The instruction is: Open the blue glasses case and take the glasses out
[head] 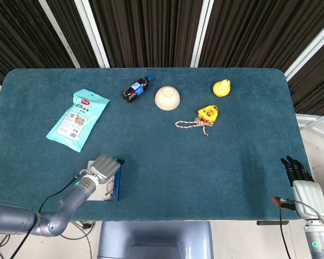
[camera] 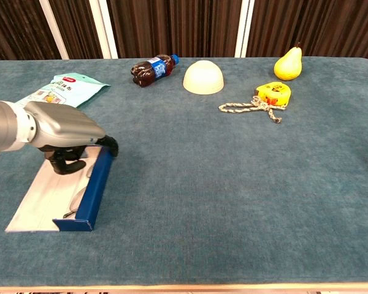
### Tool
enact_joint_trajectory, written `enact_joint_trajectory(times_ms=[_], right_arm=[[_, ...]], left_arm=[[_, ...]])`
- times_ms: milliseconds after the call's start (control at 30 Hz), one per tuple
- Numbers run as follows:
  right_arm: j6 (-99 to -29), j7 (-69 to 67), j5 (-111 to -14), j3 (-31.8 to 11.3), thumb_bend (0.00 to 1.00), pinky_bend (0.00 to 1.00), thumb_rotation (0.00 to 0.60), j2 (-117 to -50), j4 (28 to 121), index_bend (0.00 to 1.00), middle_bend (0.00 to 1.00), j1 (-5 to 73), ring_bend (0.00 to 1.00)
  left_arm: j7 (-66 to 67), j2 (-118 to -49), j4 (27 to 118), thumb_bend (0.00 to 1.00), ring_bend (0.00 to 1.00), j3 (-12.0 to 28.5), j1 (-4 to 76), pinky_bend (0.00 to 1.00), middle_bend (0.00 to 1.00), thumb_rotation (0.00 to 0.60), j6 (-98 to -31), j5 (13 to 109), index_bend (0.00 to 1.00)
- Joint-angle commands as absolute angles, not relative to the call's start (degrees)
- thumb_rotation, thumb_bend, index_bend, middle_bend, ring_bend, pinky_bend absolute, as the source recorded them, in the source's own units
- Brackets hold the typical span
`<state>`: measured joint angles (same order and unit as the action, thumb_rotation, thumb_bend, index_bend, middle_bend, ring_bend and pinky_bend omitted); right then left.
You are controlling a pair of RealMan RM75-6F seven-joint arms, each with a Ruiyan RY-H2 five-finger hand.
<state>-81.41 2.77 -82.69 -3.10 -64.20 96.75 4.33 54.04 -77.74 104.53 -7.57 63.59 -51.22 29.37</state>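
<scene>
the left hand hovers with fingers curled over the far end of the open blue glasses case, near-left on the table; whether it grips anything, i cannot tell. the glasses look light, thin and fragile, best pinched at the frame. both views show them; only the head view shows the right hand, fingers apart.
</scene>
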Motion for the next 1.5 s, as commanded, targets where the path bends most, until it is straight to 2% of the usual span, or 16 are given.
enact_joint_trajectory(times_ms=[33, 500, 900, 1033, 1167, 1233, 1500], right_arm=[[-81.47, 2.77, -82.81, -3.08, 0.16, 0.21, 0.6, -64.22, 96.77, 0.0, 0.0, 4.33, 0.0], [-81.66, 3.22, -82.87, -3.03, 0.16, 0.21, 0.6, -64.38, 97.0, 0.0, 0.0, 4.25, 0.0], [-81.76, 3.33, -82.8, -3.05, 0.16, 0.21, 0.6, -64.33, 97.25, 0.0, 0.0, 4.18, 0.0], [-81.82, 3.28, -82.9, -3.02, 0.16, 0.21, 0.6, -64.3, 97.29, 0.0, 0.0, 4.15, 0.0], [-81.78, 3.23, -82.91, -3.03, 0.16, 0.21, 0.6, -64.29, 97.33, 0.0, 0.0, 4.17, 0.0], [-81.77, 3.2, -82.96, -2.99, 0.16, 0.21, 0.6, -64.29, 97.32, 0.0, 0.0, 4.17, 0.0], [-81.69, 3.27, -82.8, -3.04, 0.16, 0.21, 0.6, -64.33, 97.4, 0.0, 0.0, 4.19, 0.0]], left_arm=[[53.38, -76.04, 104.87, 0.57, 0.84, -8.99, 63.15, 0.93, 0.98, 0.6, -51.71, 29.35, 0.21], [47.35, -67.79, 104.69, 0.57, 0.84, -17.04, 57.88, 0.93, 0.98, 0.6, -49.4, 33.94, 0.26], [43.23, -63.13, 106.51, 0.57, 0.84, -20.1, 54.73, 0.93, 0.98, 0.6, -47.57, 40.19, 0.28], [41.51, -61.85, 107.16, 0.54, 0.84, -19.93, 53.8, 0.93, 0.98, 0.6, -47.74, 42.06, 0.28], [39.66, -61.06, 106.92, 0.34, 0.84, -19.07, 52.73, 0.93, 0.98, 0.6, -48.95, 42.84, 0.29], [38.16, -61.41, 106.28, 0.29, 0.85, -17.76, 51.4, 0.93, 0.98, 0.6, -51.34, 43.74, 0.29], [32.04, -66.04, 103.32, 0.26, 0.87, -12.84, 45.02, 0.95, 1.0, 0.6, -60.36, 52.05, 0.37]])
